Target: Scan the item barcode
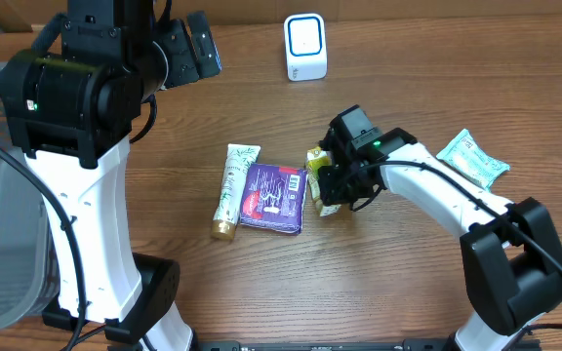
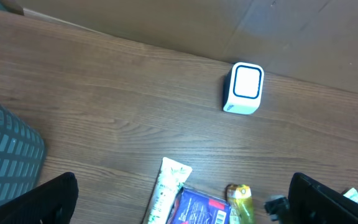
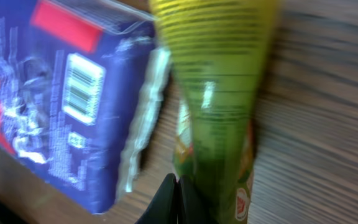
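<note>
Worktop (image 1: 164, 127) of brown wood grain carries four products and one scanner. The right claw (image 1: 330, 192) is clamped on a yellow-green sachet (image 1: 314, 164). This sachet sits near the worktop centre, just at 3 o'clock of a purple pack (image 1: 274, 198). Whether the sachet is lifted clear of the wood cannot be told.

In the right wrist view the sachet runs upward from the black fingertips (image 3: 166, 198) and is blurred. The purple pack is at its 9 o'clock there, with the pack's printed barcode (image 3: 82, 87) facing the camera.

A white tube (image 1: 234, 185) with a gold cap lies against the 9 o'clock edge of the purple pack. A white-and-teal packet (image 1: 472, 158) lies at 3 o'clock of the right claw, well apart.

The white, blue-rimmed scanner (image 1: 305, 47) stands at 12 o'clock of the held sachet, well apart, near the far edge of the worktop. The left claw (image 1: 198, 47) hangs at 9 o'clock of the scanner. Its fingers (image 2: 48, 202) are spread wide apart and grip nothing.
</note>
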`<state>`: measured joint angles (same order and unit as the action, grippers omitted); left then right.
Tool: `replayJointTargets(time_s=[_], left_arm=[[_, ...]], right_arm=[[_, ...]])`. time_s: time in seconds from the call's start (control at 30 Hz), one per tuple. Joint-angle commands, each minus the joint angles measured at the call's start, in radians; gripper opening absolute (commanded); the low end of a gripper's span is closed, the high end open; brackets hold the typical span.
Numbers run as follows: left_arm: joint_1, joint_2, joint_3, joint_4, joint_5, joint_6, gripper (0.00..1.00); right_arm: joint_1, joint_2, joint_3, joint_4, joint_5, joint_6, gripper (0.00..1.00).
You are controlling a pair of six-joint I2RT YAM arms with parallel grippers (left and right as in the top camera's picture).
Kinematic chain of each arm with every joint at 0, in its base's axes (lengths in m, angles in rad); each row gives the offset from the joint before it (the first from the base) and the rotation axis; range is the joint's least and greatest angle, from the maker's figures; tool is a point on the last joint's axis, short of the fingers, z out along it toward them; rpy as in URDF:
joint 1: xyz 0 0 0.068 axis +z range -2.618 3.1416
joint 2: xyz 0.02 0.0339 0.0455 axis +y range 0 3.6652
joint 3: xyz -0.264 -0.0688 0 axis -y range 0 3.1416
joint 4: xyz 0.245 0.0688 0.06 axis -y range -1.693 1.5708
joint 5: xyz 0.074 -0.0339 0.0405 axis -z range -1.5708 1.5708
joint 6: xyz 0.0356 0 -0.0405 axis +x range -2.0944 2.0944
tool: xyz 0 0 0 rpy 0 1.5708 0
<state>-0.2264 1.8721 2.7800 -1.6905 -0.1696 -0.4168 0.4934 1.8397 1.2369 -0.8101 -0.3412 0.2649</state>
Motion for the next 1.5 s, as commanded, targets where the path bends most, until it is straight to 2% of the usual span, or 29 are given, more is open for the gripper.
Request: replayJointTargets(time_s=[0.0, 0.13, 0.27, 0.33, 0.47, 0.6, 0.7, 0.87, 1.0, 1.07, 1.1, 1.17, 1.33, 1.47], left_arm=[[0.003, 0.005, -0.003, 0.001, -0.014, -0.008, 1.00], [0.004, 0.005, -0.003, 0.001, -0.014, -0.008, 0.99], [0.003, 0.005, -0.003, 0.001, -0.014, -0.008, 1.00], [0.003, 0.005, -0.003, 0.001, -0.014, -0.008, 1.00], [0.003, 0.005, -0.003, 0.001, -0.014, -0.007, 1.00], [0.003, 0.005, -0.003, 0.001, -0.014, -0.008, 1.00], [0.003, 0.005, -0.003, 0.001, -0.014, -0.008, 1.00], [0.003, 0.005, -0.003, 0.001, -0.014, -0.008, 1.00], [0.003, 0.005, -0.003, 0.001, -0.014, -0.008, 1.00], [0.003, 0.005, -0.003, 0.001, -0.014, -0.008, 1.00], [0.003, 0.005, -0.003, 0.001, -0.014, -0.007, 1.00], [0.003, 0.005, -0.003, 0.001, -0.014, -0.008, 0.99], [0.003, 0.005, -0.003, 0.001, -0.014, -0.008, 1.00], [0.003, 0.005, -0.003, 0.001, -0.014, -0.008, 0.99]], right_arm=[[-0.064, 0.011, -0.010, -0.019, 0.093, 0.024, 0.04], [-0.136, 0.011, -0.010, -0.024, 0.098, 0.024, 0.04], [-0.199, 0.011, -0.010, -0.021, 0.098, 0.009, 0.10], [-0.220, 0.011, -0.010, -0.021, 0.098, -0.021, 0.20], [-0.249, 0.011, -0.006, -0.026, 0.073, -0.102, 0.47], [-0.256, 0.010, 0.000, -0.030, 0.017, -0.183, 0.60], [-0.252, 0.010, 0.016, -0.034, -0.005, -0.230, 0.63], [-0.192, 0.010, 0.072, -0.074, 0.000, -0.296, 0.56], [-0.101, 0.010, 0.081, -0.090, -0.001, -0.288, 0.45], [-0.048, 0.010, 0.079, -0.106, 0.000, -0.271, 0.33], [-0.027, 0.010, 0.078, -0.114, 0.000, -0.269, 0.20], [0.008, 0.011, 0.066, -0.115, 0.011, -0.247, 0.05], [0.047, 0.011, -0.010, -0.077, 0.128, -0.137, 0.04], [0.043, 0.011, -0.033, -0.065, 0.132, -0.133, 0.04]])
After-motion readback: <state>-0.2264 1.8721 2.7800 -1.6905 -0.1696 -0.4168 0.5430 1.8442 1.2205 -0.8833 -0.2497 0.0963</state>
